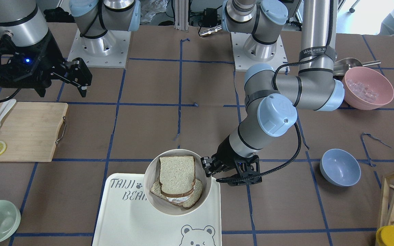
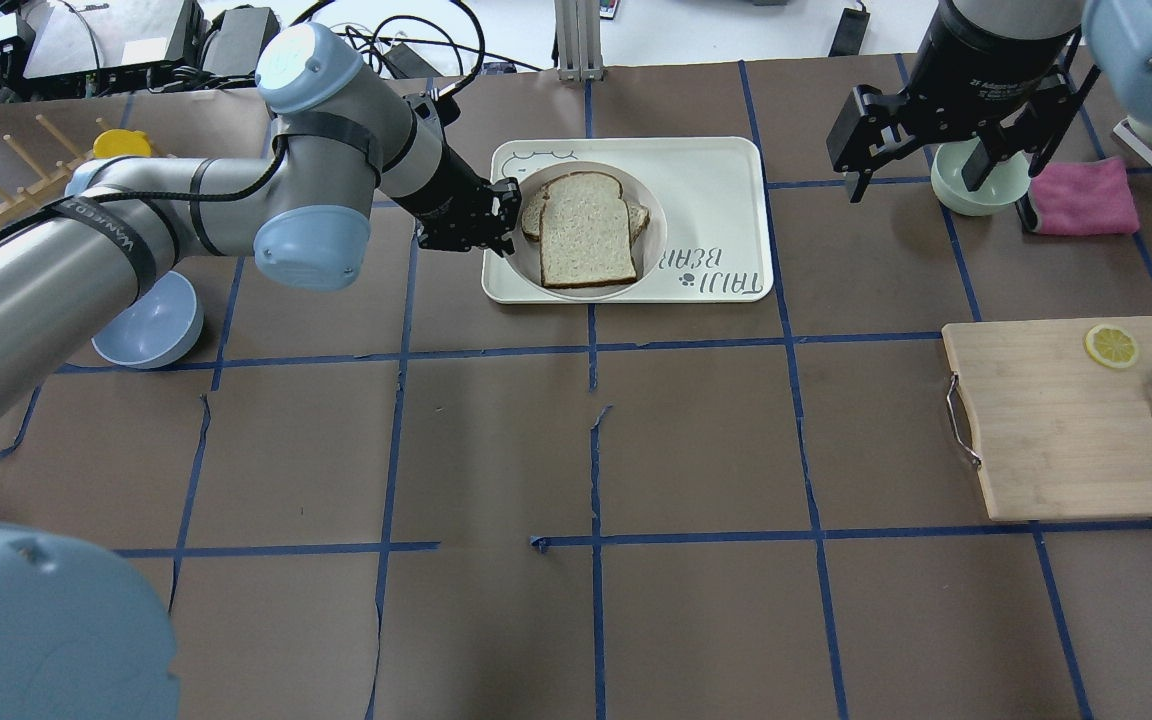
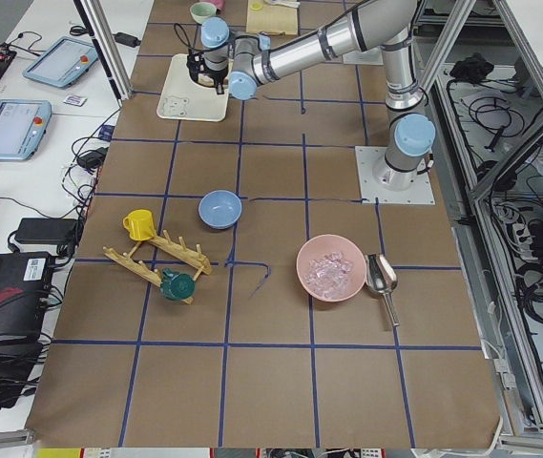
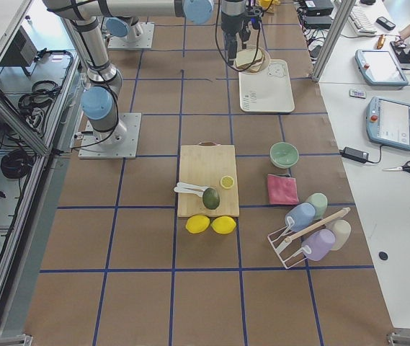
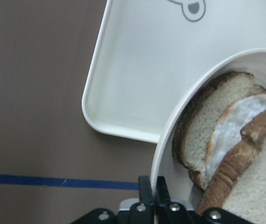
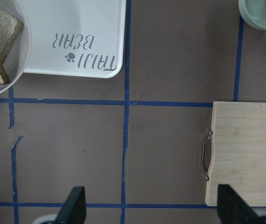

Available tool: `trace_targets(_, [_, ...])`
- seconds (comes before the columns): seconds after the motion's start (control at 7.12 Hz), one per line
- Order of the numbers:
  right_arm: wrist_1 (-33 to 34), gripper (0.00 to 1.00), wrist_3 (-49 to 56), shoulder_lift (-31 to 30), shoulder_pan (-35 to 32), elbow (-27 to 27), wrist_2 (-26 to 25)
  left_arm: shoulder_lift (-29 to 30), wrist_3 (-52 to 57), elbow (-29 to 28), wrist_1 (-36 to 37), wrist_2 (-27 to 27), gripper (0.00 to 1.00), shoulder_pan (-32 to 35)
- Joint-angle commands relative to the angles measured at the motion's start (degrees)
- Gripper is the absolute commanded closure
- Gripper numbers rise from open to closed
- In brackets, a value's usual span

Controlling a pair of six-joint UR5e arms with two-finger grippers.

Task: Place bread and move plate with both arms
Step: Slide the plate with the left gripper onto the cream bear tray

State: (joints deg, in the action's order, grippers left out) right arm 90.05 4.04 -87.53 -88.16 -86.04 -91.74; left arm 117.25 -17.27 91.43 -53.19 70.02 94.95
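The bread lies on top of a slice bearing a fried egg, both inside the cream-white plate. The plate is held in the air above the edge of the bear-print tray. My left gripper is shut on the plate's rim; the left wrist view shows the rim running in between its fingers. In the overhead view the bread fills the plate, with the left gripper at its left edge. My right gripper is open and empty, hovering well off to the right, apart from the plate.
A wooden cutting board with a lemon slice lies on the right. A pale green bowl and a pink cloth sit under the right gripper. A blue bowl sits by the left arm. A pink bowl stands near the left arm's base.
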Motion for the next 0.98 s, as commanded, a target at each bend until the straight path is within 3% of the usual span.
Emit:
trace_targets(0.0, [0.39, 0.0, -0.26, 0.07, 0.18, 0.0, -0.02, 6.99, 1.45, -6.95, 0.46, 0.03, 1.0, 0.15])
trace_targets(0.56, [0.21, 0.0, 0.0, 0.07, 0.1, 0.0, -0.2, 12.29, 2.59, -7.67, 5.9, -0.06, 1.0, 0.42])
trace_targets(0.7, [0.13, 0.0, -0.08, 0.07, 0.18, 0.0, -0.28, 12.65, 2.86, -7.59, 5.99, 0.11, 0.95, 0.42])
trace_targets(0.84, [0.04, 0.0, -0.17, -0.01, 0.18, 0.0, -0.28, 12.48, 3.21, -7.67, 6.0, 0.29, 0.34, 0.42])
